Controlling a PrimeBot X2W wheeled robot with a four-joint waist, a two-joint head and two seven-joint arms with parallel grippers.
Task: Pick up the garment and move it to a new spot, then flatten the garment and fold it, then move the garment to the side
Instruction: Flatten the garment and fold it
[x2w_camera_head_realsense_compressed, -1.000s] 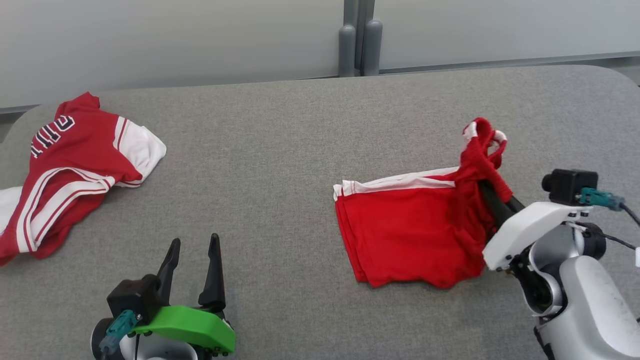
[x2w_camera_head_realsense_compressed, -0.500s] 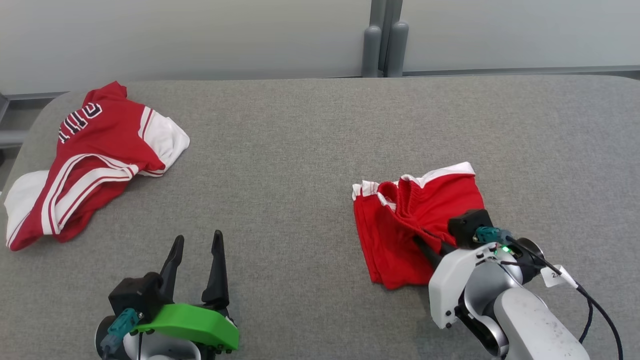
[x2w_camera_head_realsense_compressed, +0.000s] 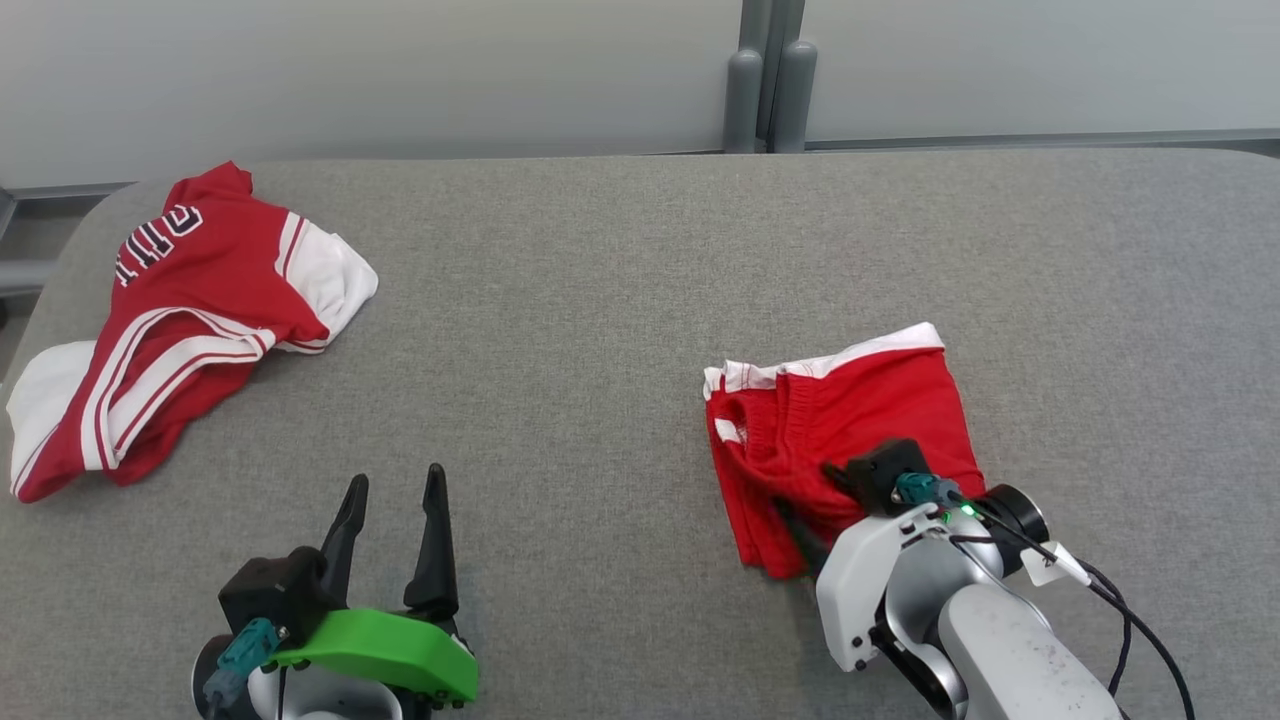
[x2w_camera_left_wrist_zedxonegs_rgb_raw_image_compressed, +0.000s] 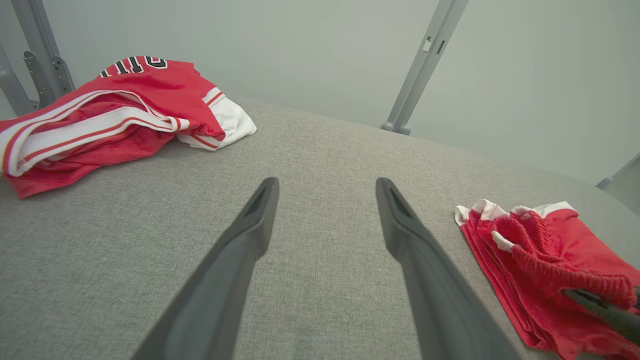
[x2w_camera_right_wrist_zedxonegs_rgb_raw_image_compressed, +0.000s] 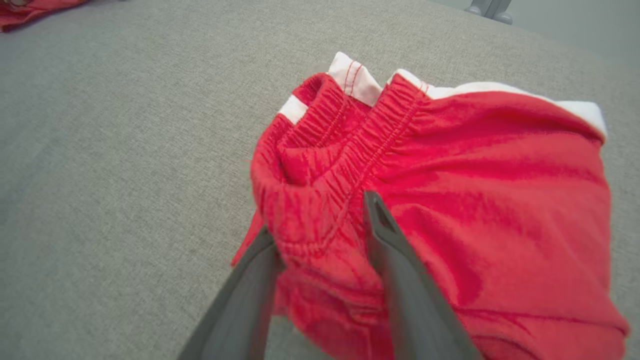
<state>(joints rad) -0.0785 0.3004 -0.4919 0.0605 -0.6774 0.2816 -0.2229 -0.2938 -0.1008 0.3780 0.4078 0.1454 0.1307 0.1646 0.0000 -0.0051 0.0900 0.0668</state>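
- Several layers of red shorts (x2w_camera_head_realsense_compressed: 840, 410), folded, right of centre in the head view on the grey table (x2w_camera_head_realsense_compressed: 600, 300), white trim along the far edge.
- Right gripper (x2w_camera_right_wrist_zedxonegs_rgb_raw_image_compressed: 320, 217) at lower right of that view, jaws parted, straddling the bunched waistband (x2w_camera_right_wrist_zedxonegs_rgb_raw_image_compressed: 350, 150); cloth touching both fingers, grip judged let go rather than clenched.
- Left gripper (x2w_camera_head_realsense_compressed: 391, 475) at lower left, spread wide, empty, well apart from the shorts.
- Red-and-white jersey (x2w_camera_head_realsense_compressed: 190, 310) heaped at upper left, well clear.
- Likely trouble: elastic catching on a finger when the arm pulls away, dragging the top layer and undoing the fold.
- Also possible: waistband ridge left humped, making the stack lopsided and prone to slumping open.
- On the move to the side: pinching just the top layer, peeling the fold apart; calls for a bite through all layers.
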